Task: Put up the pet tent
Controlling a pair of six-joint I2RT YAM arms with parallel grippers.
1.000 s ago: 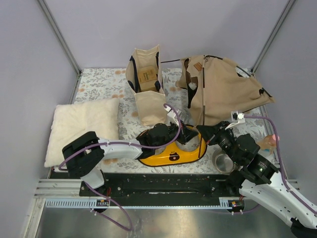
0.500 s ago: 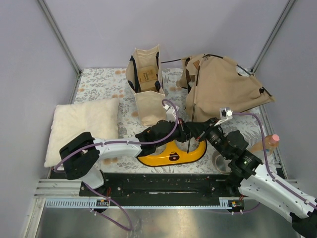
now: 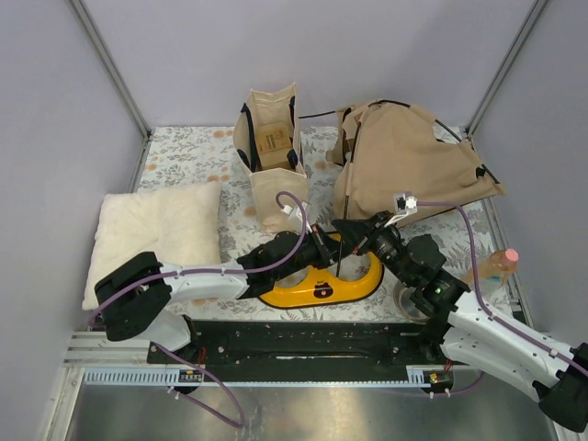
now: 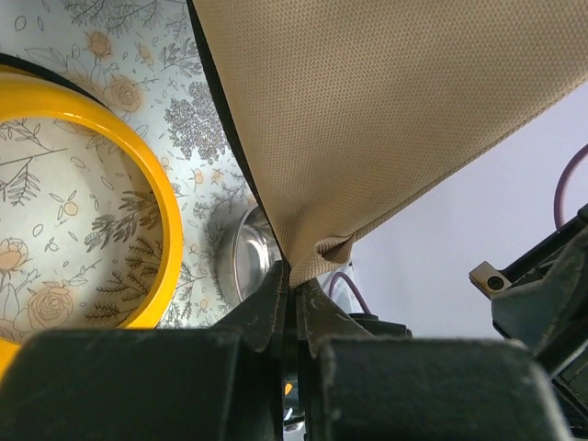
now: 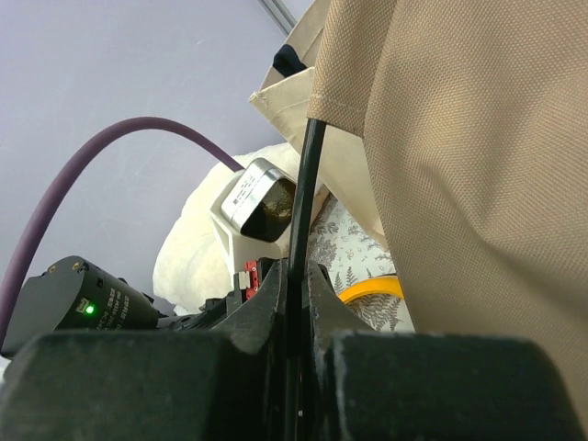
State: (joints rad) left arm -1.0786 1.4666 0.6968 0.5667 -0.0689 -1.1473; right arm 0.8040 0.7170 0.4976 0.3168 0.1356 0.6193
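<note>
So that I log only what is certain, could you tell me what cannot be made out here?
- Left wrist: steel bowl, partly behind the left claw; pet tent cut by the frame.
- Right wrist: pole, its lower end buried in the right claw.
- Top view: where both claws grip, lost among the dark wrists.

I work in a robot lab cell: plain lilac-grey panels [image 3: 303, 46] close in the surface [image 3: 184, 156], bare aluminium posts [image 3: 108, 66] run up the far corners, and my two arms are bolted to a black mounting rail [image 3: 294, 342] at the near edge.
</note>
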